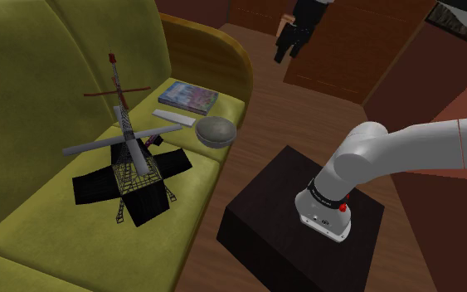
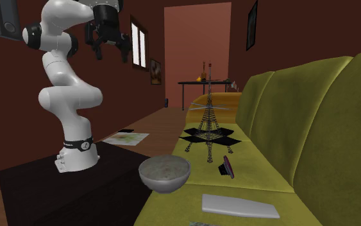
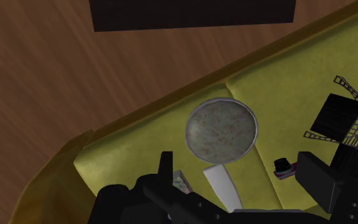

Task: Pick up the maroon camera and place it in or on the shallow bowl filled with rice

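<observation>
The small maroon camera [image 2: 226, 167] lies on the olive sofa seat [image 2: 262, 183], between a wire tower model [image 2: 209, 125] and a grey shallow bowl [image 2: 165, 173] at the seat's front edge. In the wrist view the camera [image 3: 284, 168] sits beside the bowl [image 3: 222, 129], toward the tower. The shoulder view has the bowl [image 1: 216, 131] next to the sofa's armrest, and the camera [image 1: 151, 142] is a small pinkish spot by the tower. My gripper [image 2: 110, 50] hangs high in the air above the sofa, open and holding nothing. Far below its fingers [image 3: 165, 167] lies the sofa.
A white flat slab [image 3: 222, 184] and a colourful book [image 1: 188, 97] lie on the seat near the bowl. The tower [image 1: 132, 170] stands on a black cross-shaped base, with long rotor-like blades. The dark stand [image 1: 260, 224] sits on a wooden floor beside the sofa.
</observation>
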